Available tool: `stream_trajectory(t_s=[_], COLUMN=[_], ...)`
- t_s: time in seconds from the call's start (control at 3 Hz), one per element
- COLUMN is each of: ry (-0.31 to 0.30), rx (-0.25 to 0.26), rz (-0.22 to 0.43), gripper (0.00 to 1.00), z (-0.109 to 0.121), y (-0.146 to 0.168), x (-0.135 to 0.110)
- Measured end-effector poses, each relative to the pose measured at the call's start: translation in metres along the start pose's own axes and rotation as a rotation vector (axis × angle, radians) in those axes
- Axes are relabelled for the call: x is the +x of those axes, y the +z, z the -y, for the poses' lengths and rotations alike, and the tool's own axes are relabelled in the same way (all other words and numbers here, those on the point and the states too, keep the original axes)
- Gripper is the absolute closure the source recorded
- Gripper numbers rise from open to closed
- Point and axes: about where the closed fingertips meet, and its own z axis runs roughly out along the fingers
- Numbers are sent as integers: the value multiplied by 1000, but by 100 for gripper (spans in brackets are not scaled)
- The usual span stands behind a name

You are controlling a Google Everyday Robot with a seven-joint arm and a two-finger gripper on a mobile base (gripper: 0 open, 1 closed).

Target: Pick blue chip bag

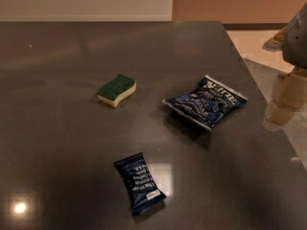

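The blue chip bag (206, 102) lies flat on the dark table (72, 152), right of centre. It is wide, crinkly and glossy, with white lettering and pale sealed edges. My gripper (284, 103) hangs at the right edge of the view, beyond the table's right edge, to the right of the bag and apart from it. It holds nothing that I can see. Its grey arm (297, 37) rises out of the view at the top right.
A smaller dark navy packet (139, 182) with a white label lies near the front centre. A yellow sponge with a green top (116, 89) lies left of the bag. The table's right edge runs diagonally past the bag, with pale floor beyond.
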Motion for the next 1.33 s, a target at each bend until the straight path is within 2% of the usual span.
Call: stream_trajectory(t_s=[0.33, 1.33], ry=[-6, -161], rx=[0, -111], rz=[7, 37], gripper=[0, 0], z=[2, 17], y=[1, 71], x=[-1, -34])
